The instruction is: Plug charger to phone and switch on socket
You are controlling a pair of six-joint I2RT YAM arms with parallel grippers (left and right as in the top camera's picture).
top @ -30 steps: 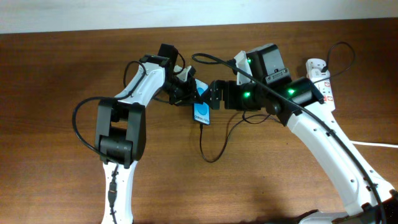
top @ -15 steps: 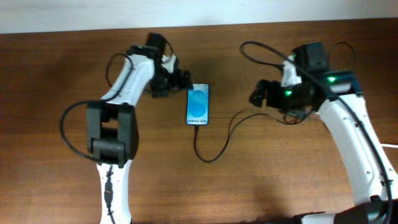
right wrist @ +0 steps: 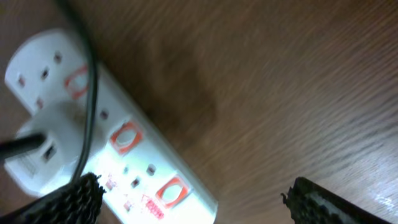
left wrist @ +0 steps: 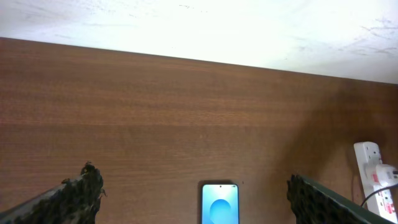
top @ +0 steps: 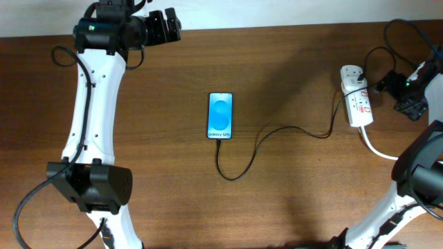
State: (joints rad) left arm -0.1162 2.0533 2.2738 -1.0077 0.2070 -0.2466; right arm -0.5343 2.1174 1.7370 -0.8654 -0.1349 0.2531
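Note:
The phone [top: 220, 115] lies flat mid-table, blue screen up; the left wrist view also shows the phone [left wrist: 219, 205]. The thin black charger [top: 257, 142] meets the phone's near edge, loops, and runs right to the white adapter on the socket [top: 358, 105]. My left gripper [top: 166, 26] hangs open and empty at the far left edge, well away from the phone; in its own view the left gripper [left wrist: 193, 182] has wide-apart fingers. My right gripper [top: 405, 97] is open just right of the socket. Its wrist view shows the right gripper [right wrist: 193, 190] over the socket [right wrist: 118, 134], whose red-marked switches face up.
A thick white cord [top: 379, 149] leaves the socket toward the right edge. The white wall [left wrist: 199, 25] borders the table's far side. The adapter [right wrist: 37, 143] sits at the socket's far end with the black cable [right wrist: 89, 81] rising from it.
Both arms pulled back from the phone: the left one opened and went to the far left corner, the right one swung right to the socket. The phone now lies straight.

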